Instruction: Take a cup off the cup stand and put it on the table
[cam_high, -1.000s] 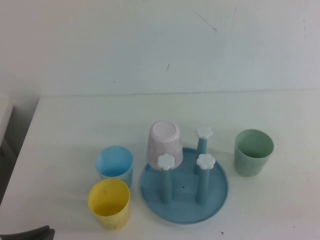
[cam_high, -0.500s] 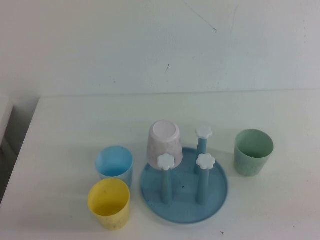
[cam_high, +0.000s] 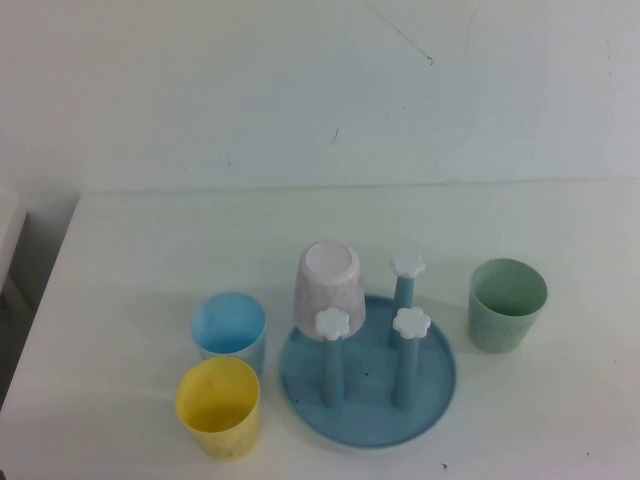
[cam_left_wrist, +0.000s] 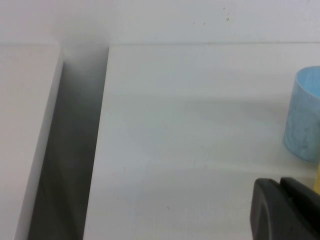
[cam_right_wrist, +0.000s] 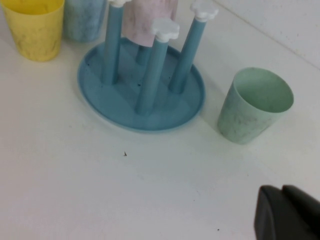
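Note:
The mint-green cup (cam_high: 508, 303) stands upright, mouth up, on the white table (cam_high: 150, 230), just right of the cup stand (cam_high: 368, 400). The stand is a round blue tray with white-capped pegs. In the right wrist view the cup (cam_right_wrist: 255, 105) and stand (cam_right_wrist: 120, 107) lie ahead of my right gripper (cam_right_wrist: 282, 190), which is shut, empty and apart from them. My left gripper (cam_left_wrist: 281, 184) is shut and empty, low over the table near its left edge. Neither gripper shows in the high view.
A pinkish-white cup (cam_high: 328, 280) sits upside down on a rear peg of the stand. A light blue cup (cam_high: 229, 325) and a yellow cup (cam_high: 218, 405) stand left of the stand. A dark gap (cam_left_wrist: 70, 150) runs along the table's left edge.
A dark piece of the left arm at the high view's bottom left corner has withdrawn out of view. The cups and stand have not moved.

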